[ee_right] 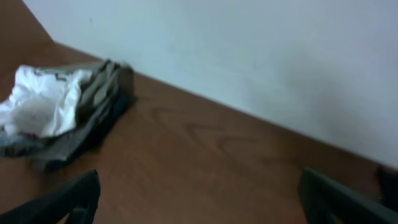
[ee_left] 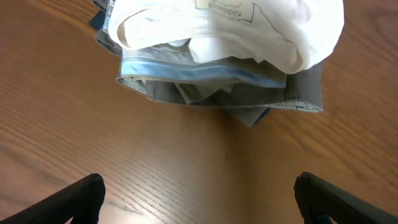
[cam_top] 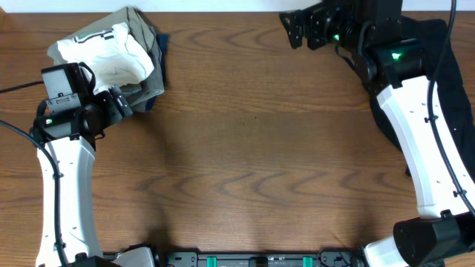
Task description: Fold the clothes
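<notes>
The clothes (cam_top: 111,55), a rumpled heap of soft fabric, lie at the far left corner of the brown wood-grain tabletop (cam_top: 252,148). A white cotton garment (ee_left: 249,25) lies bunched on top of grey-olive garments (ee_left: 249,93), and a pale blue hem band (ee_left: 205,70) shows at the near edge. The left pincer (cam_top: 122,100) stands just beside the heap, jaws spread wide and holding nothing. The right pincer (cam_top: 297,26) is well apart at the far right, likewise released and empty. Assessment: the material is light, limp and non-fragile. It will sag and drag across the wood when lifted and may pull lower layers along. Recommended hold: a pinch on the loose rolled edge of the white garment, taking that layer alone. A print is partly visible on the white garment; the sleeves are not discernible.
</notes>
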Motion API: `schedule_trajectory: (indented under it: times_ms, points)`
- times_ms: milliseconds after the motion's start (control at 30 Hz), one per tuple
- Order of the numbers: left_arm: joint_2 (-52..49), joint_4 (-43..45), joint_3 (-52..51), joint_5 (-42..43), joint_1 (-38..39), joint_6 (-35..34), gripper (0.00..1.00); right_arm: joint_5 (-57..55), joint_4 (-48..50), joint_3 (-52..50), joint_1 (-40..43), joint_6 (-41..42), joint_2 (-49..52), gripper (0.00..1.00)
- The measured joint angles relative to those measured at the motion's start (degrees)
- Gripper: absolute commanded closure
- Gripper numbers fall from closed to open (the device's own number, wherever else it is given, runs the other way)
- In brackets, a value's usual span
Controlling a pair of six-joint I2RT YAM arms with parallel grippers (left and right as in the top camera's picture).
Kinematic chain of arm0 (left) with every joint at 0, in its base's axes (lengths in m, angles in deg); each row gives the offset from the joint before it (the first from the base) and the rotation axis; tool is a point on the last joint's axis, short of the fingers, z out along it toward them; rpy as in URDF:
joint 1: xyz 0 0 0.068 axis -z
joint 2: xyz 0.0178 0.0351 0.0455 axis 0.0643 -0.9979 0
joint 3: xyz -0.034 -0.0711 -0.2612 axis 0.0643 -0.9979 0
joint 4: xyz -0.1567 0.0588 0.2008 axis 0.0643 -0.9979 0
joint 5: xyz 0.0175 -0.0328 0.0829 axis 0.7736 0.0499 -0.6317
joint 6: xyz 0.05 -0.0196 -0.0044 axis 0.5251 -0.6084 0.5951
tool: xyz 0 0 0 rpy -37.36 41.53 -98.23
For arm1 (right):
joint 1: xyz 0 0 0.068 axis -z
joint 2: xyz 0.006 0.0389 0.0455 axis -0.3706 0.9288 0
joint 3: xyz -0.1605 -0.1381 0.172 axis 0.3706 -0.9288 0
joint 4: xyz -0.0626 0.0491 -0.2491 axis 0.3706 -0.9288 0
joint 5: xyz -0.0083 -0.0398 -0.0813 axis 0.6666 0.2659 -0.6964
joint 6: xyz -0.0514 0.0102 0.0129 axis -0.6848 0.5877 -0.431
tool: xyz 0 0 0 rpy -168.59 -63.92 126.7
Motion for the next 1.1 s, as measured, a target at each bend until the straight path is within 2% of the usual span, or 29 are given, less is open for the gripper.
schedule_trajectory:
  times_ms: [200,300,400,533,633,867,1100]
  points:
    - [0.00,-0.04,0.00,0.00,0.00,-0.02,0.02,-2.95,-10.86,-0.02,0.00,-0.26,0.09,0.01]
    - [0.00,-0.04,0.00,0.00,0.00,-0.02,0.02,-7.67,-11.54,-0.63,-0.02,-0.48,-0.02,0.01]
    - [0.00,-0.02,0.00,0.00,0.00,-0.20,0.02,-11.21,-7.61,-5.09,0.00,-0.66,-2.10,0.01]
    - [0.00,-0.02,0.00,0.00,0.00,-0.22,0.02,-13.55,4.63,-19.15,0.02,-0.87,-10.71,0.01]
    - [0.00,-0.02,-0.02,0.00,0.02,-0.24,0.02,-14.29,16.11,-33.70,0.48,-1.05,-21.81,0.01]
    - [0.00,-0.02,-0.02,0.00,0.04,-0.63,0.02,-15.17,24.50,-61.94,5.77,1.36,-47.34,0.01]
    - [-0.02,-0.04,-0.02,0.00,0.04,-0.83,0.02,-13.99,30.27,-81.53,10.91,3.50,-63.41,0.01]
